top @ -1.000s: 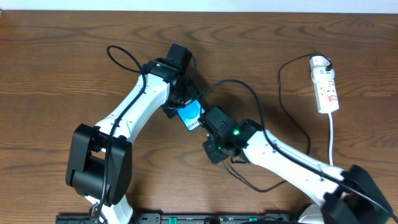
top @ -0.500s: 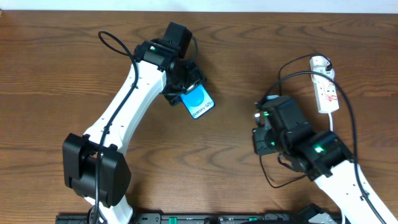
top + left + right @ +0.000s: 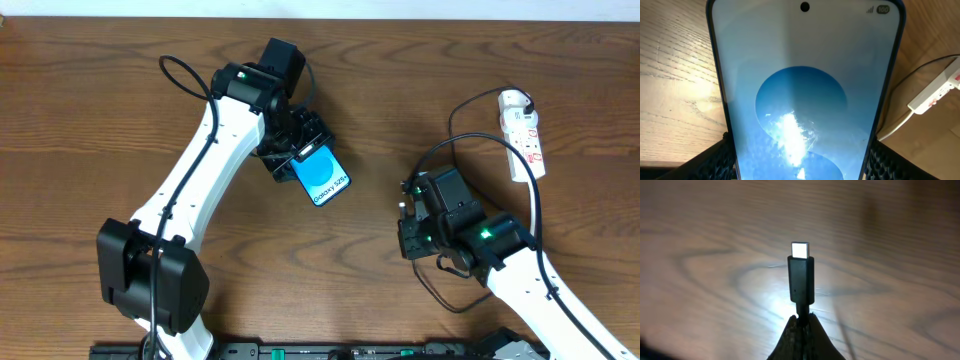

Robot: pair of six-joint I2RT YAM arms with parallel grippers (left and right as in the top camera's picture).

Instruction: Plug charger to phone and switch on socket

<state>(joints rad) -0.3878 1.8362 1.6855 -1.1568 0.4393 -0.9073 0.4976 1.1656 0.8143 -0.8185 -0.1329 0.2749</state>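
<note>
My left gripper (image 3: 300, 150) is shut on the phone (image 3: 322, 175), whose blue screen faces up; in the left wrist view the phone (image 3: 802, 95) fills the frame between the black pads (image 3: 715, 162). My right gripper (image 3: 408, 215) is shut on the charger just behind its plug tip; in the right wrist view the plug (image 3: 800, 275) stands out past the fingertips (image 3: 801, 325) over the table. The black cable (image 3: 470, 145) loops from the right gripper up to the white socket (image 3: 523, 135) at the far right. The plug and phone are well apart.
The socket's white cord (image 3: 535, 215) runs down the right side under my right arm. The socket's end and cord also show in the left wrist view (image 3: 940, 87). More black cable (image 3: 445, 295) loops near the front by my right arm. The table is brown wood.
My right gripper pulled away from the phone to the right with the plug, then came back a little leftward. My left gripper shifted the phone slightly right and up.
</note>
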